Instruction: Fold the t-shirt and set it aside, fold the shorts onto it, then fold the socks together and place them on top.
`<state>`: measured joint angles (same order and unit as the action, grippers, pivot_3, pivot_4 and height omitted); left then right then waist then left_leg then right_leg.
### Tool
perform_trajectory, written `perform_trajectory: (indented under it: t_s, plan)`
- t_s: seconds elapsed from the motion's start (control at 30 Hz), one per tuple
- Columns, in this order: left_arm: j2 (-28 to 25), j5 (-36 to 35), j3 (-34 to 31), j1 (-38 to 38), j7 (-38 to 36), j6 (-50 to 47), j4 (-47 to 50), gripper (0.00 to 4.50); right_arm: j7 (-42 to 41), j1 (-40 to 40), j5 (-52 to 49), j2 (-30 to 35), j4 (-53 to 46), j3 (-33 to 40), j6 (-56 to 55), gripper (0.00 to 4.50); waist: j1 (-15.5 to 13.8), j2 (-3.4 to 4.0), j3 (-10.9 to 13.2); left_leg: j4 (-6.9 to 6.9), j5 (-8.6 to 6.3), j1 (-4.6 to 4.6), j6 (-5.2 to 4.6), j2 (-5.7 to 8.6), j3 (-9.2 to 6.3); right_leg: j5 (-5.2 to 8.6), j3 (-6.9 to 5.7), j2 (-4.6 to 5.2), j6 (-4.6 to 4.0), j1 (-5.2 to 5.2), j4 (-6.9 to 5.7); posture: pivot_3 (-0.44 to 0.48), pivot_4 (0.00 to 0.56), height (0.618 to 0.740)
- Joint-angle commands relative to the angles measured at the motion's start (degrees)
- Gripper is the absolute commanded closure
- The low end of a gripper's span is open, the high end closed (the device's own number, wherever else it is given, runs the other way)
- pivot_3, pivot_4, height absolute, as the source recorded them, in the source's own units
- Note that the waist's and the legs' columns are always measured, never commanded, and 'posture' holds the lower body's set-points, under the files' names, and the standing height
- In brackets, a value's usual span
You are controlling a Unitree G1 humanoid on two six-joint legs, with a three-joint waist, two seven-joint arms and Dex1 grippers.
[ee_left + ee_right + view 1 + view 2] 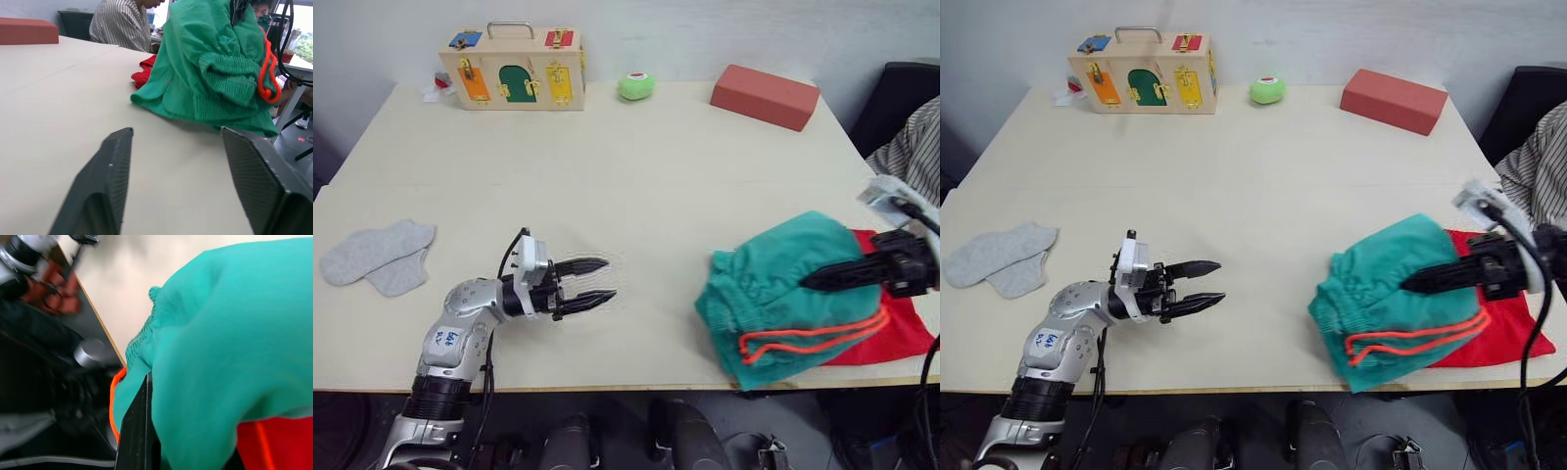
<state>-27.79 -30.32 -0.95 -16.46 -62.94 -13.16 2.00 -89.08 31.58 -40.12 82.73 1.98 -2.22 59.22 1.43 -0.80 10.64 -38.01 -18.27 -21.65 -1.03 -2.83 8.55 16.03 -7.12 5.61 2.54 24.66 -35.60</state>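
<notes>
Cream-coloured and smooth, the wooden table (636, 196) carries a few bystanders along its far edge: a pale wooden latch box with a metal handle and coloured doors (512, 67) toward the far left corner, a small green ball (635, 86) near the middle of that edge, and a flat-sided salmon-red block (765, 95) toward the far right corner. A person in a striped shirt (909, 152) sits beyond the right edge. Nothing stands between the two arms; the table's middle lies bare.

The left arm reaches in over the near edge, its forearm angled up from the near left corner, and the left claw (587, 282) hovers low over the table with its two black fingers spread wide and holding nothing, pointing toward the right edge. The right arm comes in from the right edge, and the right claw (818, 279) holds the teal-green fabric shorts with a coral drawstring (773, 294); cloth hides its fingers, so I cannot tell their spread.

Held up over the table near the near right corner, the shorts have their gathered waistband and drawstring turned toward the near edge. They hang above the bright red t-shirt (896, 333), which shows beneath them toward the right edge. The pair of light grey ankle socks (380, 256) lies flat by the left edge, overlapping, their long axis running roughly along that edge's near half toward the table's middle.
</notes>
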Motion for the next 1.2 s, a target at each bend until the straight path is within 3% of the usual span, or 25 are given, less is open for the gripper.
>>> perform_trajectory:
  t_s: [0.03, 0.17, 0.33, 0.53, 0.8, 0.83, 0.93, 1.2]
  plan:
    - [-0.28, -0.90, -0.81, 0.81, -0.02, 0.07, 2.37, 0.18, -3.42, -1.05, 4.76, 6.89, 9.80, -3.15, -15.08, 4.50, 0.00, 0.02, 0.02, 0.00, 0.01, 0.00, 0.03, 0.00, 0.01, 0.00, 0.00, 0.01, 0.00, 0.00, 0.01, 0.000, 0.150, 0.740]
    - [-0.75, -1.16, -0.92, 2.08, 0.28, -0.86, 3.98, 0.03, -3.42, 2.21, 12.75, 7.14, 21.06, -10.36, -27.72, 4.50, 0.08, 0.02, 0.02, -0.01, -0.01, 0.00, 0.05, 0.02, 0.07, 0.00, 0.06, 0.04, 0.00, 0.01, 0.06, 0.000, 0.150, 0.740]
    - [-1.88, -1.34, -2.05, 3.93, 1.22, -2.48, 6.71, 0.03, -3.42, 12.44, 24.34, -0.86, 39.19, -16.27, -38.82, 4.50, 0.31, 0.14, 0.11, -0.01, -0.01, 0.02, 0.13, 0.01, 0.24, 0.00, 0.18, -0.02, 0.00, 0.07, 0.04, 0.000, 0.150, 0.740]
    - [-3.79, -1.83, -3.55, 6.49, 2.82, -4.71, 10.87, 0.03, 1.57, 18.15, 32.81, -12.94, 57.87, -13.84, -52.17, 4.50, 0.18, 0.24, 0.20, -0.05, 0.11, 0.14, 0.29, -0.05, 0.30, 0.00, 0.26, -0.13, -0.01, 0.07, -0.13, 0.000, 0.150, 0.740]
    - [-5.82, -2.35, -5.32, 8.41, 3.73, -5.83, 13.03, 0.03, 6.59, 21.19, 39.07, -18.62, 66.14, -11.30, -56.52, 4.50, 0.20, 0.38, 0.28, -0.14, 0.15, 0.19, 0.25, -0.02, 0.34, 0.00, 0.33, -0.07, -0.01, 0.05, -0.29, 0.000, 0.150, 0.740]
    - [-6.05, -2.49, -5.63, 8.63, 3.82, -5.96, 13.17, 0.00, 6.32, 21.83, 39.64, -18.58, 66.42, -10.96, -55.31, 4.00, 0.20, 0.38, 0.28, -0.15, 0.15, 0.21, 0.25, -0.02, 0.34, 0.00, 0.33, -0.07, -0.01, 0.03, -0.28, 0.000, 0.150, 0.740]
    - [-6.39, -2.69, -6.19, 9.31, 3.73, -5.87, 13.32, 0.00, 5.97, 22.08, 40.24, -18.12, 66.12, -9.32, -57.68, 3.13, 0.25, 0.39, 0.28, -0.15, 0.15, 0.21, 0.25, -0.02, 0.34, 0.00, 0.36, -0.07, -0.01, 0.04, -0.30, 0.000, 0.150, 0.740]
    - [-6.57, -1.76, -7.18, 9.60, 3.21, -3.86, 10.78, 0.00, 2.05, 18.28, 37.88, -9.46, 57.84, -1.40, -65.61, 0.35, -0.06, 0.84, 0.55, -0.14, 0.16, 0.23, 0.23, 0.01, 0.40, 0.00, 0.40, -0.06, -0.01, 0.05, -0.31, 0.000, 0.150, 0.740]
